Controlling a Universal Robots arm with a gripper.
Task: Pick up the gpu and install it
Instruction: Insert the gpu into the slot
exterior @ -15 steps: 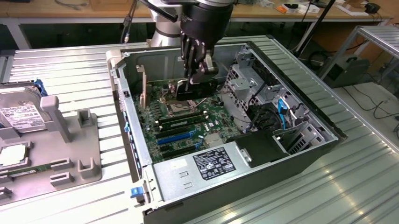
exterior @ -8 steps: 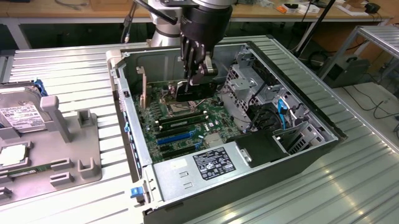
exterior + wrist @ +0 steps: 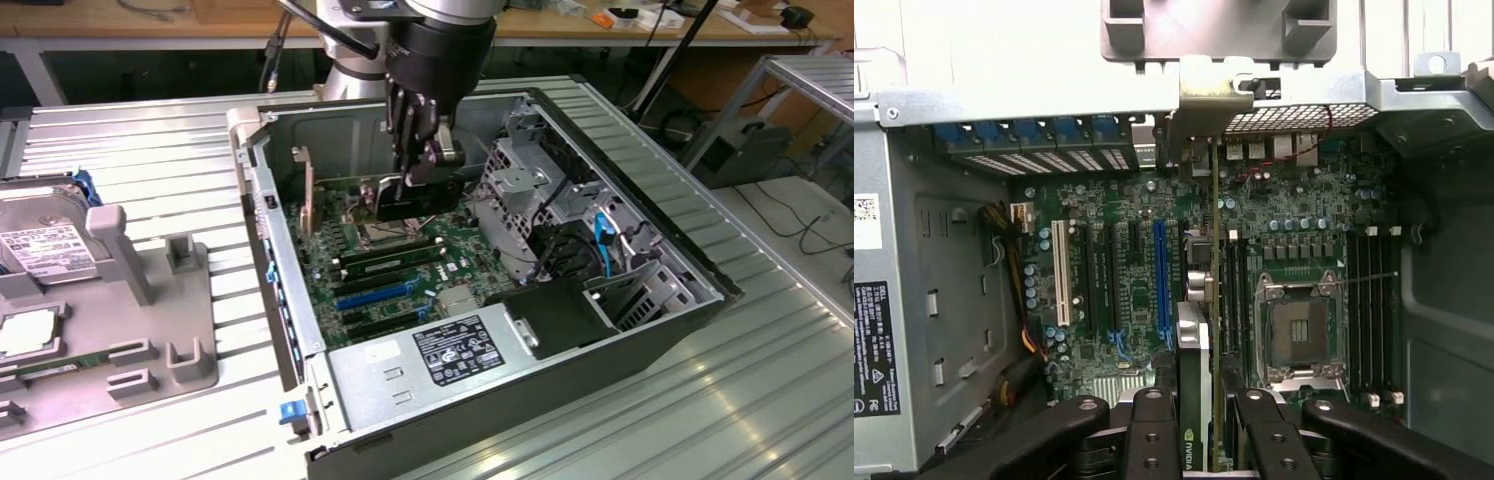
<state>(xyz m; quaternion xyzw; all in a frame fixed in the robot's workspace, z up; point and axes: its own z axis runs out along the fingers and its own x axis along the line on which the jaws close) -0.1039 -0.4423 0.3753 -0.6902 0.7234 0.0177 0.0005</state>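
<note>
- Gripper (image 3: 1199,445): black fingers (image 3: 1151,430) nearest the lens, drawn partway in and clamped on both faces of the graphics card. It reached down into the computer case from above.
- Graphics card (image 3: 1192,365): held in the gripper, inside the case. It stood upright on its long edge above the case floor. Whether its lower edge sat in a slot could not be told.
- Metal bracket (image 3: 1204,95): on the card's far end, up against the case's rear wall.
- Computer case (image 3: 283,300): dark, lying on its side with the open face up.
- Motherboard (image 3: 1134,300): green, flat on the case floor.
- Blue slot (image 3: 1160,280): long and narrow, on the case floor and running away from the rear wall.
- Processor socket (image 3: 1299,335): square with a silver frame, near the middle of the case floor.
- Memory sticks (image 3: 387,258): green, seated on the case floor.
- Power supply (image 3: 441,355): silver box with a black label, along one side of the case, adjoining the rear wall.
- Grey tray (image 3: 147,290): outside the case, to the exterior view's left of it.
- Hard drive (image 3: 40,245): white label, in the tray and well apart from the case.
- Table (image 3: 160,140): ribbed metal, under the case.
</note>
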